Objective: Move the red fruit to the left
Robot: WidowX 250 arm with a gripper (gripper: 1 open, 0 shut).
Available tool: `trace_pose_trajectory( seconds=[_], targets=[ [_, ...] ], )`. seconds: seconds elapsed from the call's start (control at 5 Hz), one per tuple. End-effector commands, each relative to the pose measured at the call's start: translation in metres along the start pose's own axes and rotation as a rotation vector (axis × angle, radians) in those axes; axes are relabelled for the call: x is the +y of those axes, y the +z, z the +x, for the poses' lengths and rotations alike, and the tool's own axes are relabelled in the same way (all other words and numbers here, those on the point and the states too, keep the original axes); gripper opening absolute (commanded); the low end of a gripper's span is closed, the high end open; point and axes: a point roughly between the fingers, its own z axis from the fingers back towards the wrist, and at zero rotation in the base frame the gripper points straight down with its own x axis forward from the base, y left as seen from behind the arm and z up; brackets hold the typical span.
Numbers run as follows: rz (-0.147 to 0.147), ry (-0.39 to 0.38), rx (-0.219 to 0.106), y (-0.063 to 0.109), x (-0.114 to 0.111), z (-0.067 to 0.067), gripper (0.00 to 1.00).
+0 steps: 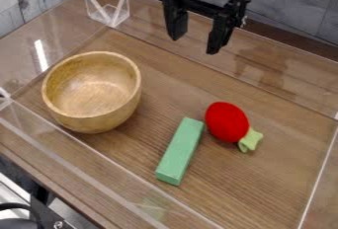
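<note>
On wooden table [284, 114], walled by clear panels. Left of the red fruit [226, 119], well apart: wooden bowl [93, 92]. Above and behind the fruit, clear of it: black gripper [199, 34], pointed down, fingers spread, holding nothing. Just beside the fruit's left: long green block [181, 150], lying flat. Fruit itself on its side, leafy stub toward the lower right.

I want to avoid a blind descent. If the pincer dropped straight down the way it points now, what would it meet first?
Most likely bare wooden tabletop. The open pincer hangs at the back, apparently behind the small red toy fruit and clear of the round wooden bowl, though one view leaves depth uncertain.
</note>
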Motion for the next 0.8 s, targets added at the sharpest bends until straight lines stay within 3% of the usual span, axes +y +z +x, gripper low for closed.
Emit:
trace_pose_trajectory(
  seconds=[0.0,0.2,0.6],
  targets=[
    [-0.008,0.069,0.028,-0.013,-0.005,-0.005,1.0],
    [-0.044,0.217,0.04,-0.03,-0.022,-0.011,1.0],
    [-0.115,0.508,0.01,-0.051,-0.055,-0.015,1.0]
  ],
)
